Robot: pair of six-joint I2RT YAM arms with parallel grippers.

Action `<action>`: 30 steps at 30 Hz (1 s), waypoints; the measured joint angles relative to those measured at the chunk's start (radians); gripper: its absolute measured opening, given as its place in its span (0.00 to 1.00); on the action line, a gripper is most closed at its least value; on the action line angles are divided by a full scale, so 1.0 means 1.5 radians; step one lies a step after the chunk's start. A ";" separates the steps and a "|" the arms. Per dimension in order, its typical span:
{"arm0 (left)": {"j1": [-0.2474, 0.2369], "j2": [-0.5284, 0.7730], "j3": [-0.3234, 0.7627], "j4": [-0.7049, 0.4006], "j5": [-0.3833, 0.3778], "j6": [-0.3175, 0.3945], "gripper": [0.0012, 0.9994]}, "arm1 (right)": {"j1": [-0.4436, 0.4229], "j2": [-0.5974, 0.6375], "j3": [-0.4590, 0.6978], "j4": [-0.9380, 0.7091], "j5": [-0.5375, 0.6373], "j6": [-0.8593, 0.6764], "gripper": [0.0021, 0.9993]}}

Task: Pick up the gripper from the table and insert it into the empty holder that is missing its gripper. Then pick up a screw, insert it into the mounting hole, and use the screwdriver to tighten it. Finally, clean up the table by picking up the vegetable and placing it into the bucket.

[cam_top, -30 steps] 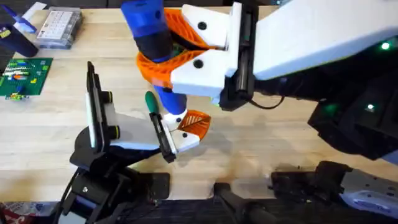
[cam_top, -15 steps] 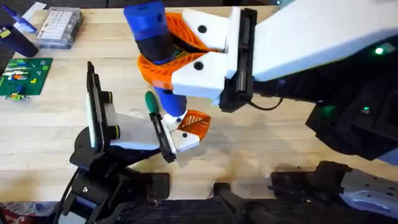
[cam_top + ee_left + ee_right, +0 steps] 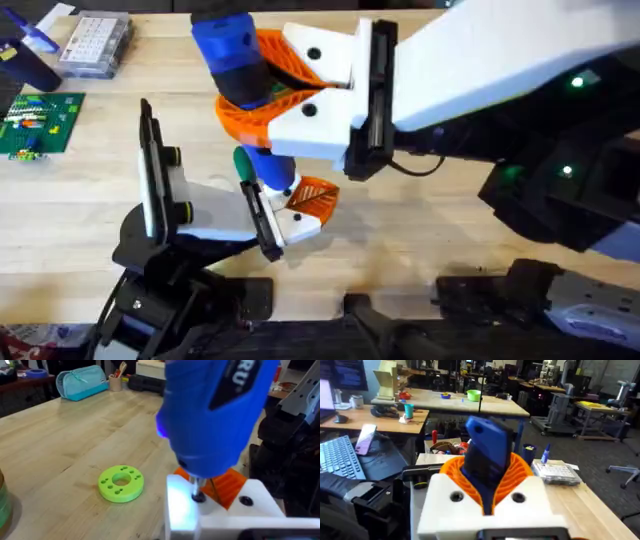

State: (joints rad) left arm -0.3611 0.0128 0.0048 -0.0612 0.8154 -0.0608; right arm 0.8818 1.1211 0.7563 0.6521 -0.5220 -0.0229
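Where screwdriver (image 3: 245, 95) ends, gripper (image 3: 312, 197) beneath.

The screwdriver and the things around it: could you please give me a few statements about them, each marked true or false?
1. The right gripper is clamped around the blue screwdriver. True.
2. The screwdriver lies flat on the table. False: it is held nose-down over the white holder.
3. The orange gripper sits at the holder. True.
4. A green disc rests on the table. True.
5. The green disc is stacked on the holder. False: it lies apart from it on the wood.
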 joint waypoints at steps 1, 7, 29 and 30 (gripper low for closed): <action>0.000 0.000 0.000 0.000 0.000 0.000 0.01 | 0.000 0.000 0.000 0.000 0.000 0.001 0.05; 0.000 0.000 0.000 0.000 0.000 0.000 0.01 | 0.000 0.000 0.000 -0.001 0.000 0.006 0.05; 0.000 0.000 0.000 0.000 0.000 0.000 0.01 | -0.003 0.000 0.000 -0.001 -0.002 0.011 0.05; 0.000 0.000 0.000 0.000 0.000 0.000 0.01 | -0.004 0.000 0.000 -0.001 -0.002 0.011 0.05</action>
State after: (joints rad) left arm -0.3611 0.0128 0.0048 -0.0612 0.8154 -0.0608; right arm 0.8756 1.1213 0.7561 0.6506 -0.5255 -0.0071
